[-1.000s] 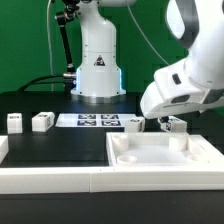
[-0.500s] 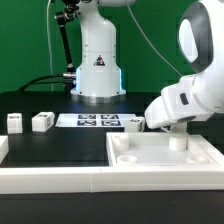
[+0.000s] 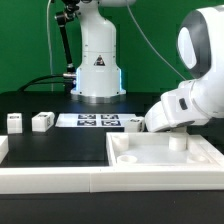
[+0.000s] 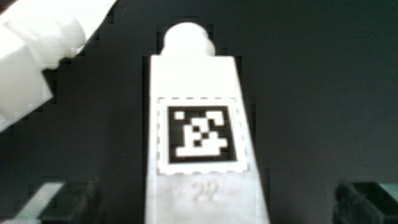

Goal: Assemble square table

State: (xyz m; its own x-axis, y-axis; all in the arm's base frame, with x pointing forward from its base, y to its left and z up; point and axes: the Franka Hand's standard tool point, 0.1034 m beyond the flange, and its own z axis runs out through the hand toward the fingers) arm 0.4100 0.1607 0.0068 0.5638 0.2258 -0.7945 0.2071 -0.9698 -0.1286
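Note:
The square table's white slab [image 3: 150, 160] lies flat at the front on the exterior view's right. Three white tagged legs [image 3: 14, 122] [image 3: 42, 121] [image 3: 134, 123] lie on the black surface behind it. In the exterior view my gripper is low behind the slab's far rim, its fingers hidden by the white hand [image 3: 175, 108]. In the wrist view my gripper [image 4: 210, 200] is open. Its dark fingertips [image 4: 54, 200] stand apart on either side of a fourth leg [image 4: 199, 110], which lies lengthwise with its tag facing the camera. Gaps show between the leg and both fingers.
The marker board [image 3: 90, 121] lies between the legs in front of the robot base [image 3: 97, 70]. A long white rail [image 3: 50, 180] edges the front of the work surface. A white part [image 4: 36, 60] shows beside the leg in the wrist view.
The hand has come down. The leg seen beneath it earlier is now hidden behind it.

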